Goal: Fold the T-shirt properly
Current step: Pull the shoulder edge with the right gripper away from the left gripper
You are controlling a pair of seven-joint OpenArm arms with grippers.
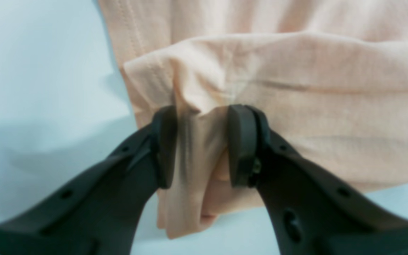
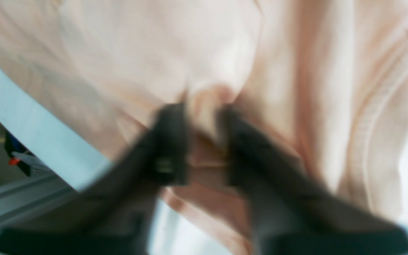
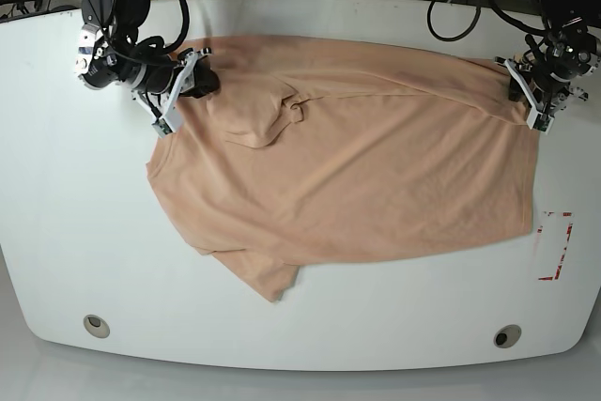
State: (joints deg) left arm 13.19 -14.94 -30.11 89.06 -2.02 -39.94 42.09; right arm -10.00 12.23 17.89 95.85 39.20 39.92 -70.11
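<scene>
You have the left pincer (image 1: 200,145) clamped on a bunched corner of the T-shirt (image 3: 357,176). The right pincer (image 2: 202,141) pinches the opposite far corner, so the cloth can stretch flat on the bench (image 3: 75,251).

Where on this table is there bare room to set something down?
Bare table lies left of the T-shirt and along the front edge below its hem. The far edge is crowded: right gripper and left gripper both pinch cloth there.

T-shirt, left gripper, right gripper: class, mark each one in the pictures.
T-shirt (image 3: 376,176): base view, middle of the spread cloth.
left gripper (image 1: 200,145): left wrist view, between its fingertips.
right gripper (image 2: 204,141): right wrist view, between its blurred fingertips.
</scene>
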